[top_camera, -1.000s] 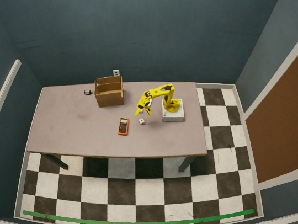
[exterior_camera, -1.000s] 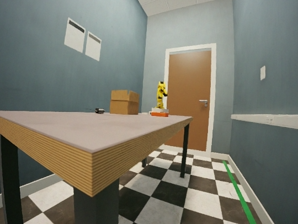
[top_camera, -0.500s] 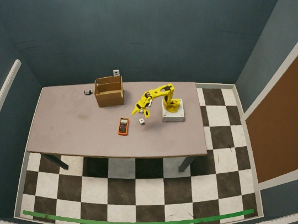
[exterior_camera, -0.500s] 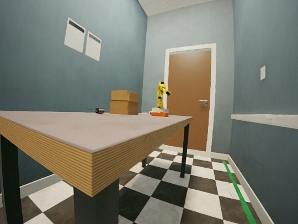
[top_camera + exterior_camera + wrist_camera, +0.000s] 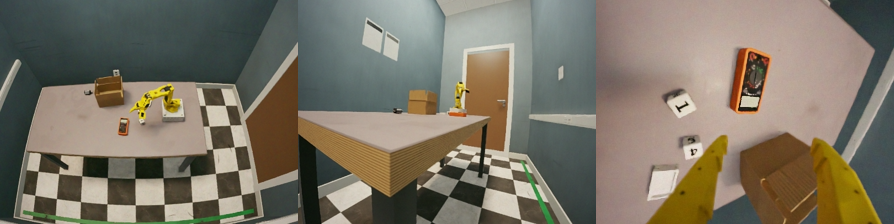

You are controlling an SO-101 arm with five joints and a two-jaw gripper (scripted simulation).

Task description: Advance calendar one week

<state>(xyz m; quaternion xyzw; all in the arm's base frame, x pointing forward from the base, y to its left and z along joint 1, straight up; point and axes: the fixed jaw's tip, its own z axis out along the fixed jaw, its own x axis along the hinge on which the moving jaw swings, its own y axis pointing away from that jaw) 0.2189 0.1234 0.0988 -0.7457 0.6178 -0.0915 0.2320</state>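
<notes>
Two white numbered cubes, both out of their tray

Top view: one small white cube with a black 1 (image 5: 142,122) (image 5: 682,104) sits just beside the yellow gripper (image 5: 136,114) (image 5: 467,90) (image 5: 770,144). One orange-rimmed black multimeter (image 5: 123,126) (image 5: 457,114) (image 5: 754,80) and one brown cardboard box (image 5: 111,99) (image 5: 422,107) (image 5: 758,155) share the table. The arm hides much of the rest.

Exterior view: the raised arm stands beyond the box, too small to judge its fingers; neither cube can be made out here.

Wrist view: the jaws stand apart with nothing between them, so the gripper is released. Two cubes are visible, the other a small white cube showing a black 4 (image 5: 693,148), nearer one shallow white rectangular tray (image 5: 665,168). Both rest on the table outside it. I would guess the cubes light, rigid and perhaps slippery; pinch opposite side faces squarely, low enough to prevent tilting. Turning a digit upright probably needs a regrasp.

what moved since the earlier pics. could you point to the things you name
The open gripper (image 5: 136,115) (image 5: 468,91) (image 5: 769,142) has swung left in the top view, away from the arm's base (image 5: 173,118). Nothing was visibly grasped or released. The orange multimeter (image 5: 123,126) (image 5: 457,114) (image 5: 751,80) and cardboard box (image 5: 111,99) (image 5: 422,107) (image 5: 758,162) stayed put.
</notes>
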